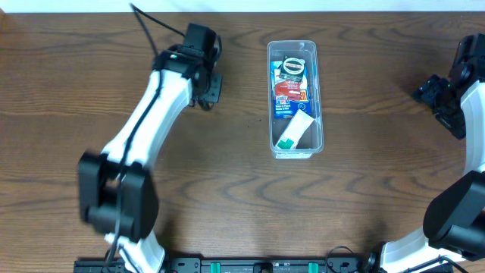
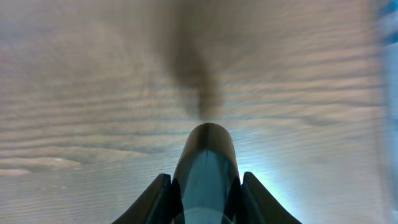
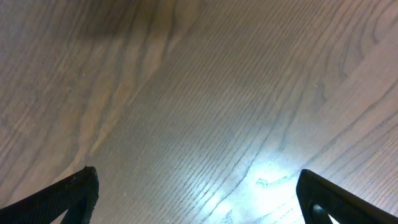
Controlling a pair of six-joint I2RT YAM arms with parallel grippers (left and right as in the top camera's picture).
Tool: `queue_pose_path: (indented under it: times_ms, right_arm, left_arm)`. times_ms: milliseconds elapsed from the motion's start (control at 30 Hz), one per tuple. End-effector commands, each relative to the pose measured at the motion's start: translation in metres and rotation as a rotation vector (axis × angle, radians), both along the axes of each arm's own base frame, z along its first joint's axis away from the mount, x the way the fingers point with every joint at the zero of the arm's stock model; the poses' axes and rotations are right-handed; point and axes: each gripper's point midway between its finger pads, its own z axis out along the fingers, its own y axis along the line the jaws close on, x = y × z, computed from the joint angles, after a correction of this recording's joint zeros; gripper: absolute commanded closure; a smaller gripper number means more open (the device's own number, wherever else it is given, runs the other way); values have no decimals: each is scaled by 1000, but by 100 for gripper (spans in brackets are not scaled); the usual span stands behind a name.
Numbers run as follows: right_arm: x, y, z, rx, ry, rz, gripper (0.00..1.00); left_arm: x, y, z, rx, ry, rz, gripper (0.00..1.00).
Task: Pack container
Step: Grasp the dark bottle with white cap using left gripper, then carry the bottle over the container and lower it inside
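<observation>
Looking from overhead, the container sits on the surface right of centre, holding several packets. The left pincer is apart to its left and the right pincer well off to its right. Left wrist, blurred: the fingers are clamped on a dark rounded object. Right wrist: the fingers stand wide apart over wood grain.

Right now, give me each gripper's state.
Left gripper: shut on a dark rounded item.
Right gripper: open, holding nothing.
</observation>
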Motion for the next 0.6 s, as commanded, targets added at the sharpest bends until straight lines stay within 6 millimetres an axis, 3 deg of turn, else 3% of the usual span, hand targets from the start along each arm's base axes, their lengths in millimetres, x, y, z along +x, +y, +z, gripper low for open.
queue_pose_path:
  times_ms: [0,133,233,433,567]
  right_arm:
    - [-2,-4,-2,-11,9,-24,1]
    - [-2,-4,-2,-11,9,-24,1]
    - [-2,-4,-2,-11,9,-24,1]
    - [-2,-4,-2,-11,9,-24,1]
    - [-2,-4,-2,-11,9,-24,1]
  left_arm:
    - [-15,-31,70,-123,-136,-91,69]
    - [-41,-60,114,-173,-229,-172,69]
    - [-60,-86,130,-198,-262,-247,69]
    - [-90,-140,125,-229,-236,-367,69]
    - [-97,-166,118,-244,-231,-414,69]
